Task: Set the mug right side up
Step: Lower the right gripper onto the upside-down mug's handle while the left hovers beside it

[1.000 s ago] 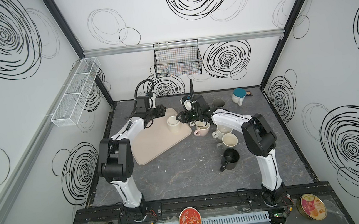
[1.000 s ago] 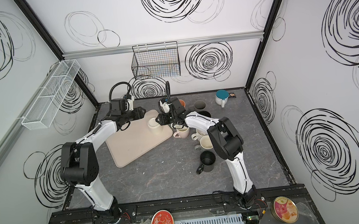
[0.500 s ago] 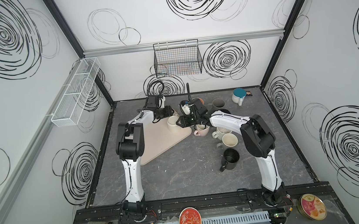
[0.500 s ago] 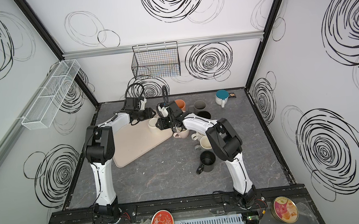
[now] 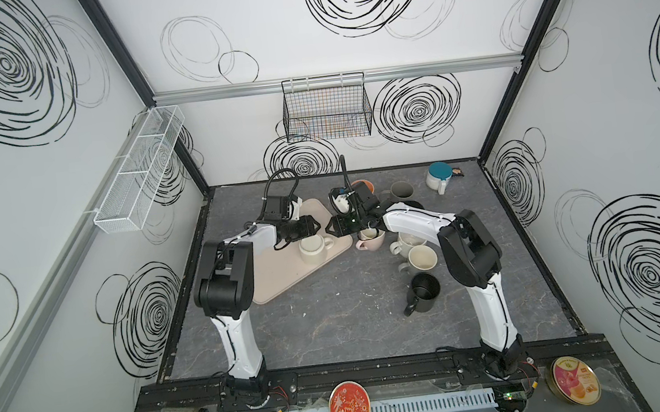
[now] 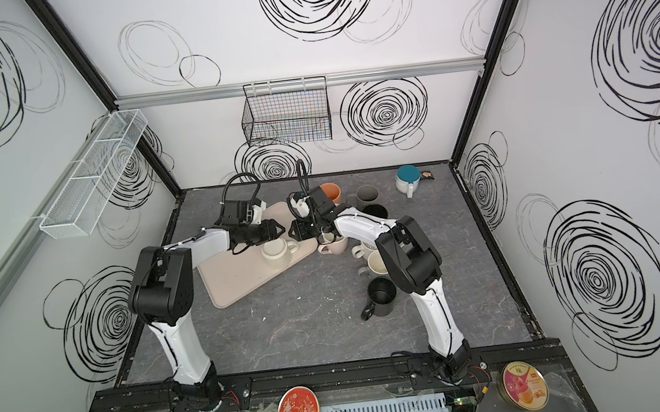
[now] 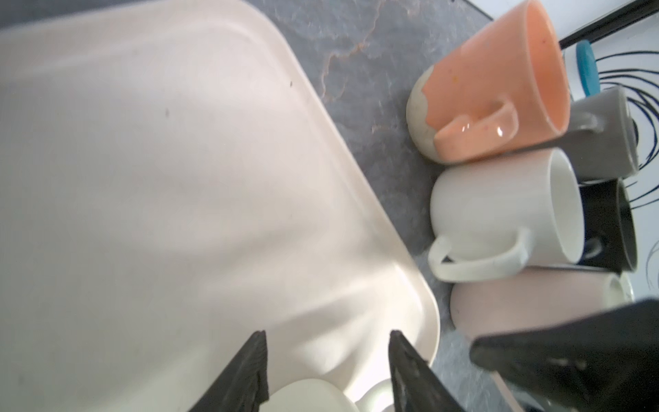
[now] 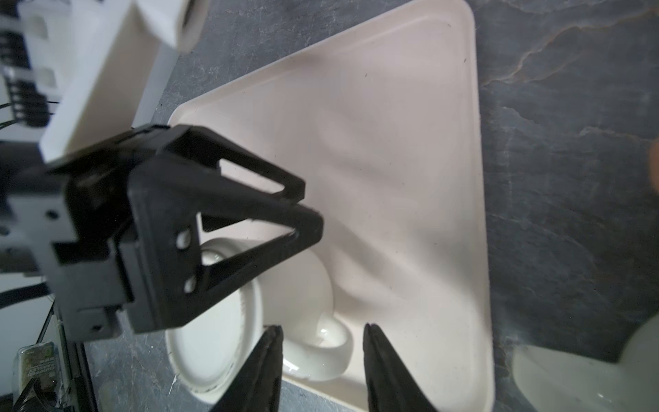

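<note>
A cream mug (image 5: pixel 311 250) (image 6: pixel 275 253) stands base up near the right corner of the beige tray (image 5: pixel 282 281) (image 6: pixel 232 286) in both top views. My left gripper (image 5: pixel 315 225) (image 6: pixel 279 228) hovers over the mug from the left, open; the left wrist view shows its gripper (image 7: pixel 326 344) above the mug (image 7: pixel 306 397). From the right, my right gripper (image 5: pixel 329 229) (image 6: pixel 291 232) reaches the mug's handle (image 5: pixel 328 243). In the right wrist view the right gripper (image 8: pixel 322 333) is open, with a finger on each side of the handle (image 8: pixel 321 344).
Several upright mugs crowd right of the tray: pink (image 5: pixel 370 243), white (image 5: pixel 407 243), cream (image 5: pixel 421 258), black (image 5: pixel 425 293), grey (image 5: pixel 402 191), orange (image 5: pixel 359 185). A teal-lidded cup (image 5: pixel 440 174) stands at the back. A wire basket (image 5: pixel 327 113) hangs on the back wall.
My left gripper has come down to just above the mug. The right gripper has come in at the handle and its jaws have narrowed.
</note>
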Robot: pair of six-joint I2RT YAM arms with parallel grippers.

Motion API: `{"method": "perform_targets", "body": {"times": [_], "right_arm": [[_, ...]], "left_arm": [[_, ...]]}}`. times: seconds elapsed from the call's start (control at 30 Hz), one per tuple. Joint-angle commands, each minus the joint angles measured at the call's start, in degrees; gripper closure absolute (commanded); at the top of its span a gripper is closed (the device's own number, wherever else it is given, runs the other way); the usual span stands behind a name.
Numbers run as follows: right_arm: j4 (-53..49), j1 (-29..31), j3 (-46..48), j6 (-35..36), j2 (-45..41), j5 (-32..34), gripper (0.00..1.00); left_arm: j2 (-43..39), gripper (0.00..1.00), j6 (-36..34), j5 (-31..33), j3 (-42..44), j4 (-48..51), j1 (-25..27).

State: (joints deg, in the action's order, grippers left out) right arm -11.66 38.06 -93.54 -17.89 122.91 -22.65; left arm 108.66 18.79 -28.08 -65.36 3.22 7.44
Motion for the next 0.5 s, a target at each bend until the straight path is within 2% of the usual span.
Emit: {"method": "perform_targets", "body": {"times": [0.0,0.23,0.47], "right_arm": [[-1.42,0.13,-1.68,1.47,0.58,-2.38,0.58],[-2.20,0.47,-5.36,4.11,3.03,-6.77,0.58],[-8.09,2.83,-11.18,12.65,6.82,-8.09,0.57]], "left_arm": [[-4.93,0.43,-0.05,1.52,6.79,-1.25,-2.50],[-13.89,0.40,-0.33,3.75,12.01,-1.78,-5.85],[-23.78,0.40,-2.04,7.64,13.49,3.48,-6.80]]}}
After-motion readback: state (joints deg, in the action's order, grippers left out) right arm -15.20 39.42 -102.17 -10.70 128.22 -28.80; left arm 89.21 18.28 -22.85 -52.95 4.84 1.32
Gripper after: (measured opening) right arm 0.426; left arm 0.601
